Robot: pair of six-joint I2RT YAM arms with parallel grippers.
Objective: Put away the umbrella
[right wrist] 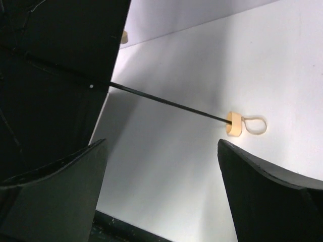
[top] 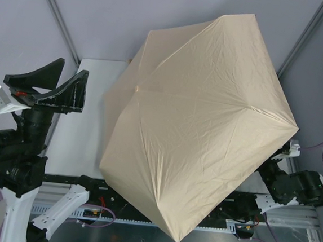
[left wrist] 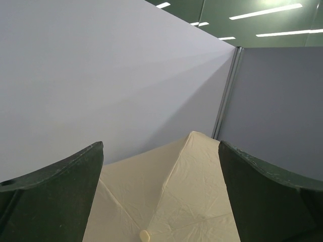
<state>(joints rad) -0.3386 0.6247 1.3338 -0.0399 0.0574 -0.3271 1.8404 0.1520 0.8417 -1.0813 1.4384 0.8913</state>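
The umbrella (top: 201, 119) stands open on the table, and its beige canopy covers most of the table in the top view. Its small cap (top: 136, 88) points toward my left gripper (top: 74, 68), which hangs open to the left of the canopy and apart from it. In the left wrist view that gripper (left wrist: 161, 146) frames the canopy (left wrist: 171, 196) with nothing between its fingers. My right gripper (right wrist: 161, 143) is open under the canopy's dark underside (right wrist: 50, 75). Beyond it run the thin black shaft (right wrist: 166, 103) and the tan handle (right wrist: 234, 124) with its loop (right wrist: 255, 126), untouched.
The white table (top: 87, 131) shows left of the canopy and at its lower right. Grey panel walls with metal posts (top: 57, 15) close in the back and sides. My right arm (top: 294, 186) reaches under the canopy's right edge, and a metal rail (top: 287, 231) runs along the near edge.
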